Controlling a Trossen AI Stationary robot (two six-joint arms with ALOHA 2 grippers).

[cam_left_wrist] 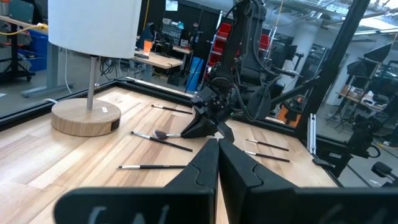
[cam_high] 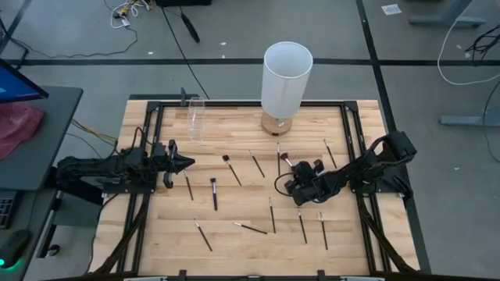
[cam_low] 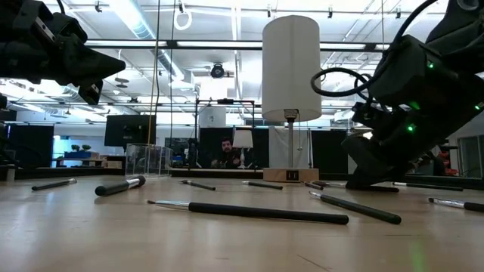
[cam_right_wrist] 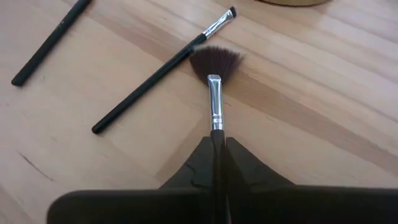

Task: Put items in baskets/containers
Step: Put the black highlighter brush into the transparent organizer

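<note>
Desk: wooden desk (cam_high: 242, 242) with thin brushes lying all over it, and a white lamp (cam_high: 286, 78) at the far edge.
Cup: clear cup (cam_high: 195, 117) stands near the far edge, closer to the left arm, well apart from the right arm.
Right end effector: right end effector (cam_right_wrist: 216, 144) is low on the desk, clenched on the handle of a fan brush (cam_right_wrist: 215, 81) (its dark bristles stick out in front).
Left end effector: left end effector (cam_high: 184, 162) waits near the cup, clenched on nothing.
Next brush: angled brush (cam_right_wrist: 158, 68) lies just beside the fan tuft.
Do it well: I think it should lift straight up, hold tight, then carry the brush across to the cup.
</note>
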